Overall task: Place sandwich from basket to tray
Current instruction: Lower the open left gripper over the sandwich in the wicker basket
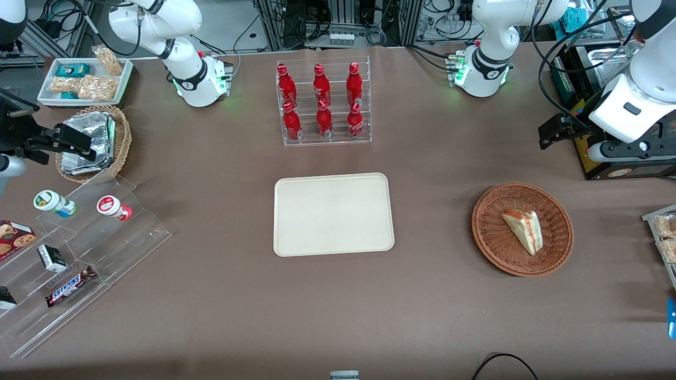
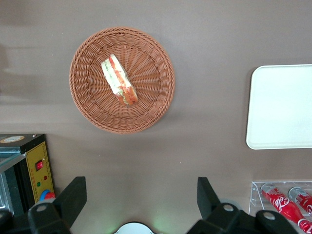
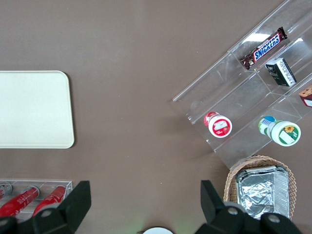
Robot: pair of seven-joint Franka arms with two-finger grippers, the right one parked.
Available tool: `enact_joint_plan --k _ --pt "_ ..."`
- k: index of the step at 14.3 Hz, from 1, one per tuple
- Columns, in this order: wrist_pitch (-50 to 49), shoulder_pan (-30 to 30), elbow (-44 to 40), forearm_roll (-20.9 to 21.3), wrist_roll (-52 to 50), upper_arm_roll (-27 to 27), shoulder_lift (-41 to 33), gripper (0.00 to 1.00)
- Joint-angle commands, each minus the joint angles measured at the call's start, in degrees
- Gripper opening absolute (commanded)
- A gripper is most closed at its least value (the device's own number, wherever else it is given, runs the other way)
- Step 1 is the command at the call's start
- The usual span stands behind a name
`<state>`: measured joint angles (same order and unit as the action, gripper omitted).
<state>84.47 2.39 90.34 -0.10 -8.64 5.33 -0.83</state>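
Note:
The sandwich (image 1: 523, 229), a white bread wedge with orange-red and green filling, lies in the wide brown wicker basket (image 1: 494, 250) toward the working arm's end of the table. The wrist view shows the sandwich (image 2: 119, 80) lying in the basket (image 2: 158, 97). The cream tray (image 1: 332, 214) lies bare at the table's middle; it also shows in the wrist view (image 2: 280, 107). My left gripper (image 1: 552, 132) is open and empty, held high above the table, farther from the front camera than the basket. Its two black fingers (image 2: 73, 197) stand wide apart over bare cloth.
A clear rack of red bottles (image 1: 323, 103) stands farther from the camera than the tray. A black box with a yellow panel (image 1: 612, 161) sits under the working arm. A small wicker basket of foil packs (image 1: 92, 142), a white snack bin (image 1: 84, 79) and an acrylic stepped stand (image 1: 79, 253) lie toward the parked arm's end.

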Motion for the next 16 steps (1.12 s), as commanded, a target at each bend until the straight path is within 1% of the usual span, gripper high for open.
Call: enact_joint_plan --k 1,3,5,7,9,11,13,16 --pt "-1.6 -0.6 -0.6 0.8 1.7 0.7 0.7 1.00" --pt "-1.8 -0.6 0.8 0.8 2.1 0.6 0.8 1.00" --pt "-1.5 -0.6 2.3 1.7 2.1 0.6 1.7 1.00" --pt "1.7 -0.7 6.1 3.3 2.1 0.6 2.3 1.00" --pt "5.9 -0.8 10.1 3.6 2.0 0.5 1.7 1.00" --pt "6.8 -0.8 10.7 3.6 1.9 0.2 2.3 1.00" --pt "12.1 -0.8 15.3 3.6 1.7 -0.5 2.3 1.00" --pt "23.8 -0.8 24.1 3.5 1.1 -2.1 2.0 1.00"
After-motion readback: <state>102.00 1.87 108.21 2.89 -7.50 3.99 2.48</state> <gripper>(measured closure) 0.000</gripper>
